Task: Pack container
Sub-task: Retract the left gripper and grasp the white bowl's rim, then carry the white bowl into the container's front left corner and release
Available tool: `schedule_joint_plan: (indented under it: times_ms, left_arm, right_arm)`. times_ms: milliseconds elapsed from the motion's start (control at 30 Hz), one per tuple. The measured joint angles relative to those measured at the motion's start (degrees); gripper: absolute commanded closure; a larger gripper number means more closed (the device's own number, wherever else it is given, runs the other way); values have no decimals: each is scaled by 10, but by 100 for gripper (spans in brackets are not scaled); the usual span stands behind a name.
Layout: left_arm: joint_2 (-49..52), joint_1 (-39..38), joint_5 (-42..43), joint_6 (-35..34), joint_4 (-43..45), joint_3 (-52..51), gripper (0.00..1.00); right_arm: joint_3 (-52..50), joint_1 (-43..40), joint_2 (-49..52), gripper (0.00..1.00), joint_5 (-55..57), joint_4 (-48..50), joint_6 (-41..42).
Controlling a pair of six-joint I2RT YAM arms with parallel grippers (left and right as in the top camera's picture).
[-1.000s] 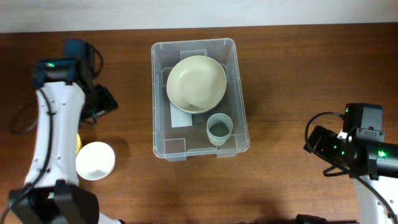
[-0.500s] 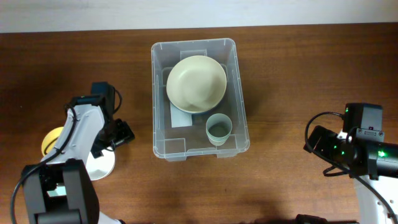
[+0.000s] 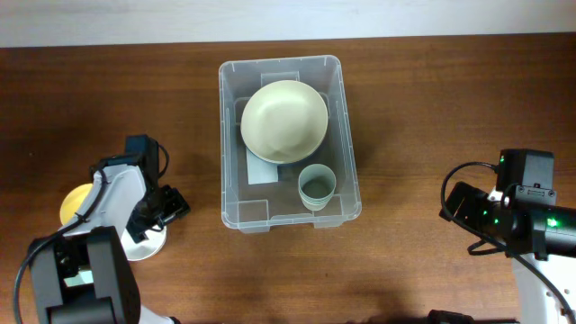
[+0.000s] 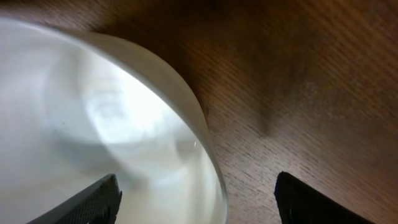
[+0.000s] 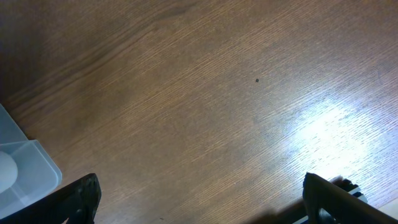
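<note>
The clear plastic container stands at the table's middle. In it lie a cream bowl, a pale green cup and a pale blue flat piece under the bowl. My left gripper is open and low over a white bowl left of the container. In the left wrist view the white bowl fills the left side, and the left gripper straddles its right rim, one finger over the inside, the other over the table. My right gripper is open and empty at the far right; its wrist view shows mostly wood.
A yellow object lies partly under my left arm, left of the white bowl. A corner of the container shows at the left edge of the right wrist view. A white wall strip runs along the table's back edge.
My left arm has swung from the back left towards the front and come down over the white bowl, covering most of it. The yellow object now shows. The right arm has not moved.
</note>
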Motion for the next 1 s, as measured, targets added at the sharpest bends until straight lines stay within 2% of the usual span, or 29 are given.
schedule_joint_plan:
  times_ms: [133,300,600,767,900,1000]
  left_arm:
    - [0,0,-1,1,7,-2,42]
    - [0,0,-2,10,22,-2,58]
    - [19,0,-2,12,38,-13,68]
    - [28,0,-2,11,41,-17,89]
    - [28,0,-2,13,42,-17,98]
    - [28,0,-1,15,31,-11,100]
  right_arm:
    - [0,0,0,0,0,0,0]
    - [0,0,0,0,0,0,0]
    - [0,0,0,0,0,0,0]
    - [0,0,0,1,0,0,0]
    - [0,0,0,0,0,0,0]
    - [0,0,0,0,0,0,0]
